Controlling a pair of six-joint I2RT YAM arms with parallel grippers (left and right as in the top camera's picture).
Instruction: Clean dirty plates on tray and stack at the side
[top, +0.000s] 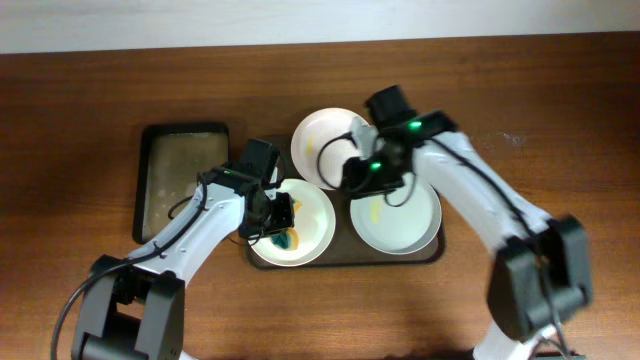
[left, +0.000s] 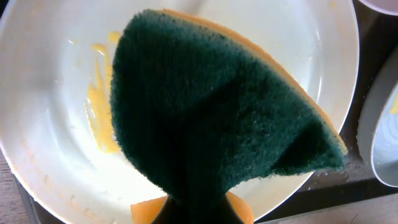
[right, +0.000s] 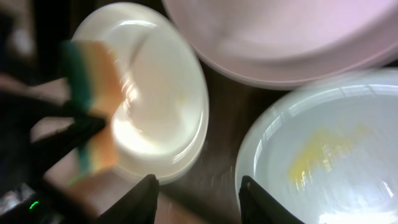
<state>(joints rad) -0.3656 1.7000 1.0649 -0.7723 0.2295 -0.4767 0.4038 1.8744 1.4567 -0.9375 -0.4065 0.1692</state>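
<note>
One desk (top: 80, 100) carries the tray (top: 345, 262), with all three plates (top: 322, 135) crowded on it and none stacked aside yet. My left end effector (top: 283, 215) pinches the sponge (left: 217, 106) over the front-left plate (top: 312, 238), whose yellow smears (left: 102, 118) are unscrubbed. My right end effector (right: 202, 183) hangs spread and empty, bracing nothing. I judge a hard wipe could shove that plate into its neighbours.

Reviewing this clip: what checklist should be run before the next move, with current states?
1. Left gripper holds the sponge: ok.
2. Sponge over the left plate: ok.
3. That plate wiped clean: not ok, yellow smear shows.
4. Sponge touching that plate: cannot tell.
5. Right gripper open and empty: ok.
6. Right plate clean: not ok, yellow smear.
</note>
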